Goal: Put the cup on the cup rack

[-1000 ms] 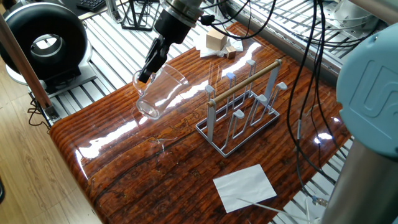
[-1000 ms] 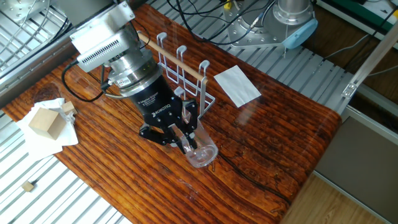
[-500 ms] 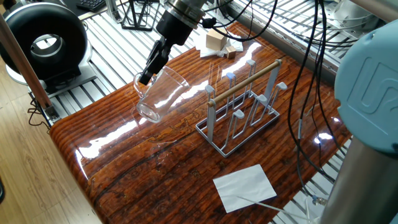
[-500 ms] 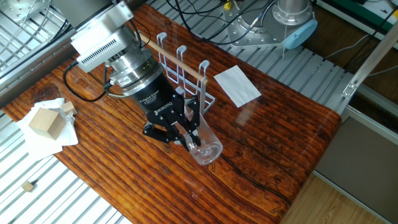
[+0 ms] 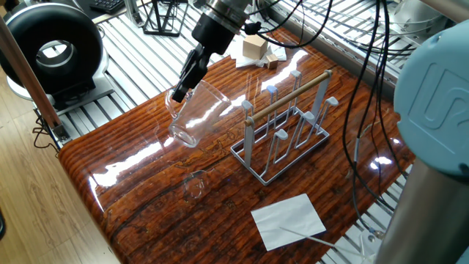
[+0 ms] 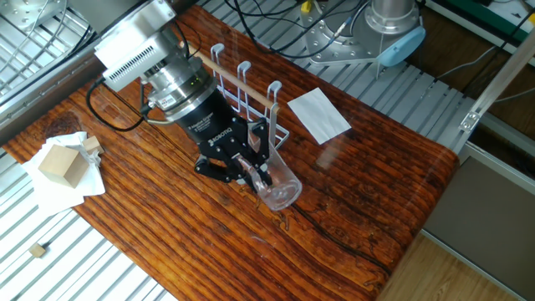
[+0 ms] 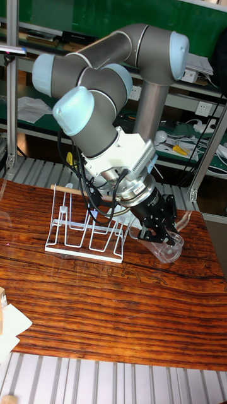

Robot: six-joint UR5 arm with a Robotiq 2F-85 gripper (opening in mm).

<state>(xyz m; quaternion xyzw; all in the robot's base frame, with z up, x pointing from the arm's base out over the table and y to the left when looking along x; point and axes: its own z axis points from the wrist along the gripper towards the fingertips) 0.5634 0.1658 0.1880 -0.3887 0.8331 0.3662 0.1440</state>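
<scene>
— So, biggest first: what's there?
— A glossy striped wooden table [image 5: 146, 191], with the UR5 arm [image 7: 94, 95] reaching down over it in the tall fixed view. Next, the cup rack [image 5: 282, 132], pale wire with upright pegs and a wooden rod across the top, standing on its base on the table.
— And the paper?
— A white sheet [image 5: 288, 219] lies flat near the rack, well apart from the cup. At the far edge, a wooden block [image 6: 58, 163] sits on another white sheet.
— The cup?
— The clear glass cup [image 5: 196, 114] is held tilted above the table, just beside the rack's end, on no peg.
— Gripper?
— The gripper [image 6: 255, 174] has its two fingers clamped on the cup's handle.
</scene>
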